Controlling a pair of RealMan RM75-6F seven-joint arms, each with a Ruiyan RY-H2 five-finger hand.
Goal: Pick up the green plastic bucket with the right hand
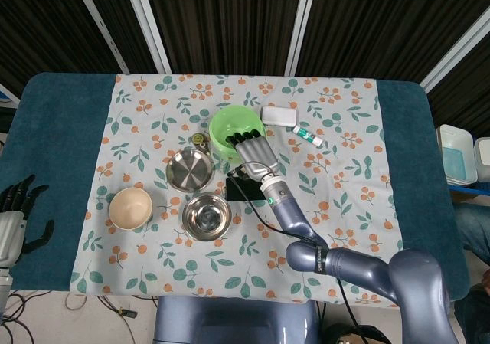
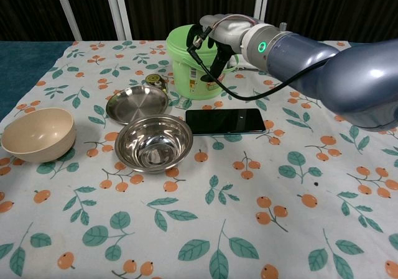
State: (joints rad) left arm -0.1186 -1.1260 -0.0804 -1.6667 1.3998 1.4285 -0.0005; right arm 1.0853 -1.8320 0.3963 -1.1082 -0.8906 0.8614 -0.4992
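The green plastic bucket (image 2: 189, 68) stands upright at the back middle of the floral cloth, its handle lying down along its front; from above its open mouth (image 1: 230, 123) shows. My right hand (image 2: 216, 35) is at the bucket's front right side, below the rim, and it holds nothing. Seen from above, the right hand (image 1: 251, 152) covers the near right part of the bucket. My left hand (image 1: 14, 215) hovers over the table's left end on the teal cloth side, fingers apart and empty.
A black phone (image 2: 224, 121) lies just in front of the bucket. A steel bowl (image 2: 153, 143), a steel plate (image 2: 137, 102) and a beige bowl (image 2: 36, 133) sit to the front left. A small tin (image 2: 154, 80) is left of the bucket. A white box (image 1: 279, 116) and a tube (image 1: 308, 135) lie behind right.
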